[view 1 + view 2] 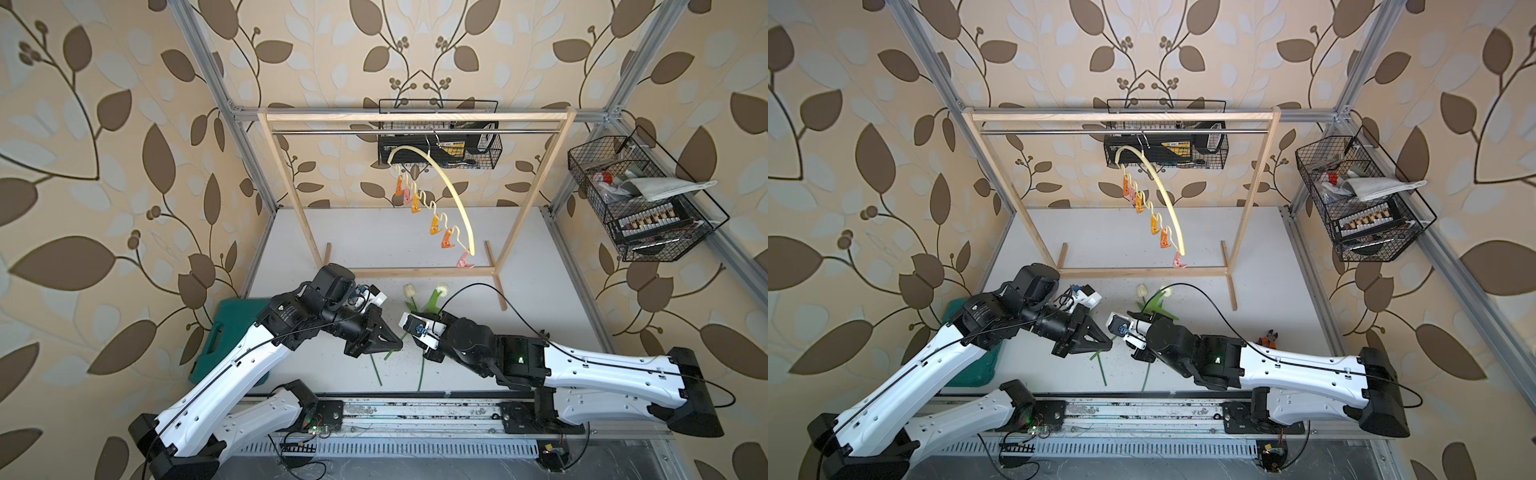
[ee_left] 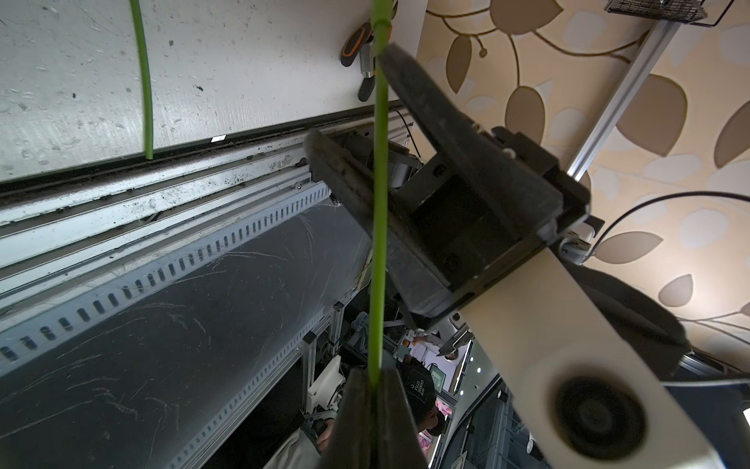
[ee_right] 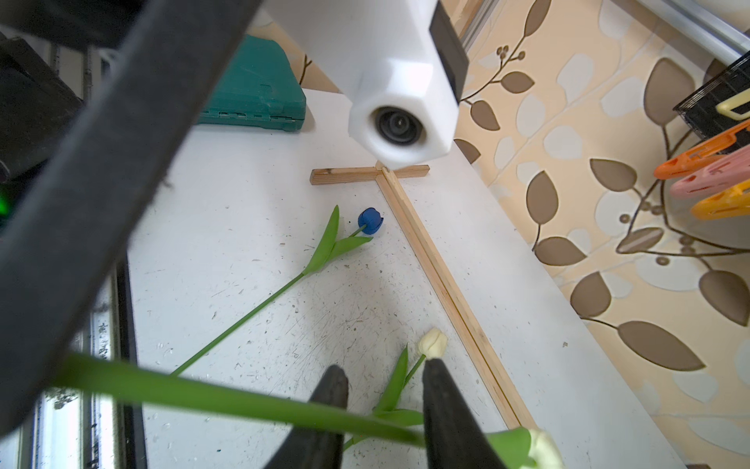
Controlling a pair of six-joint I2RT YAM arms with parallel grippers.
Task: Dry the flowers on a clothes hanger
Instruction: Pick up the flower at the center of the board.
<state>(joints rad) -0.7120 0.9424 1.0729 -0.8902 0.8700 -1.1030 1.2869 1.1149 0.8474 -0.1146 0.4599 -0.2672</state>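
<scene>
Scuffed white table (image 3: 251,170); left gripper (image 2: 373,381) pinched the cream tulip (image 3: 542,446) by its skinny, smooth green stem (image 3: 243,403), right gripper (image 3: 384,371) straddled it, jaws apart.

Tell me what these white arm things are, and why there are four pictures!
They are two robot arms, each ending in a pinching tool. Two pictures look down on the whole scene from above; the other two come from small cameras on the arms' wrists. The left tool is shut on the green stem of a cream tulip. The right tool stands open around that same stem. On the white table lie a blue tulip, a second cream tulip and a green case. Behind them, a curved hanger with orange and pink clips hangs on a wooden rack.
</scene>
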